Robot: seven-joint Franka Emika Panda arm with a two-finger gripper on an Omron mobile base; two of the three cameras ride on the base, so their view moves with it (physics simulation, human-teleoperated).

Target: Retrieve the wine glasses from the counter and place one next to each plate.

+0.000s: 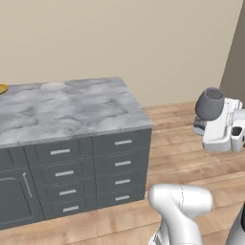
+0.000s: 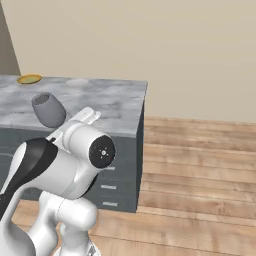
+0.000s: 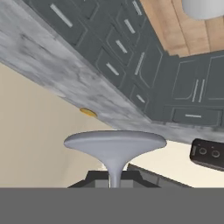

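**Caller 1:** Trouble could be expected from that grip. The wine glass (image 3: 114, 146) is pinched by its thin stem alone, so a swing or jolt could tip it loose, and a drop onto the wooden floor (image 2: 200, 165) is judged likely.

**Caller 2:** Agreed. The gripper (image 3: 114, 180) is seen closed on the stem, foot carried out beyond the fingers, tilted.

**Caller 1:** And the glass is held in the air off the end of the counter (image 1: 72, 107), not over it.

**Caller 2:** The yellow plate (image 2: 29, 79) and the pale plate (image 1: 52, 86) are seen far across the marble, well apart from the glass. A clipped counter edge is the other risk.
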